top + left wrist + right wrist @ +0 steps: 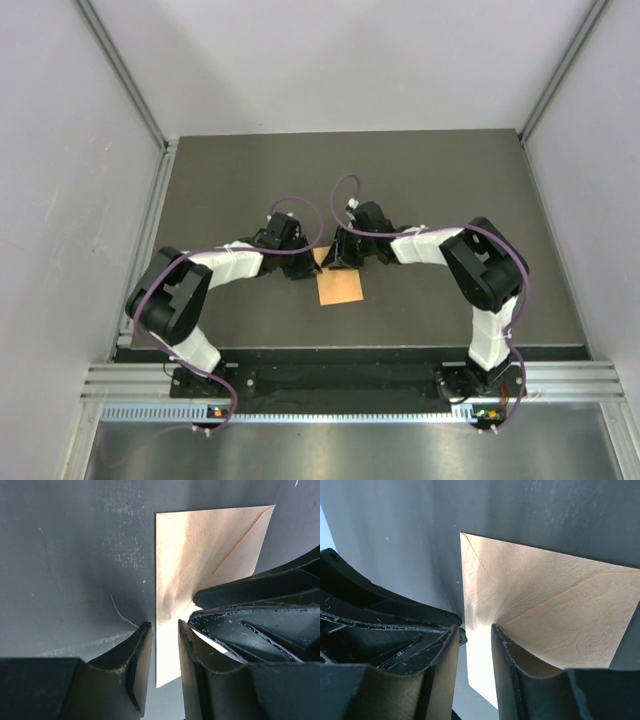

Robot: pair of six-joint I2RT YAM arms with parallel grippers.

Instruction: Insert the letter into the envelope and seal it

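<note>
Working the small orange paper envelope (339, 288): its open flap sits at 12 o'clock. Left pincer (164, 627) and right pincer (475, 628) are narrow, clamping nothing. Insertion looks done, sealing pending.

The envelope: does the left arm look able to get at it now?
Probably yes. The left gripper hangs directly over the envelope, jaws apart, and nothing covers the paper there. The right gripper crowds in close beside it, so room is tight.

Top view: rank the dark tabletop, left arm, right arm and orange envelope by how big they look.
1. dark tabletop
2. left arm and right arm: they look alike, so I do not rank them; both also sit nearer the camera.
3. envelope: smallest, its far edge hidden under the arms.
</note>
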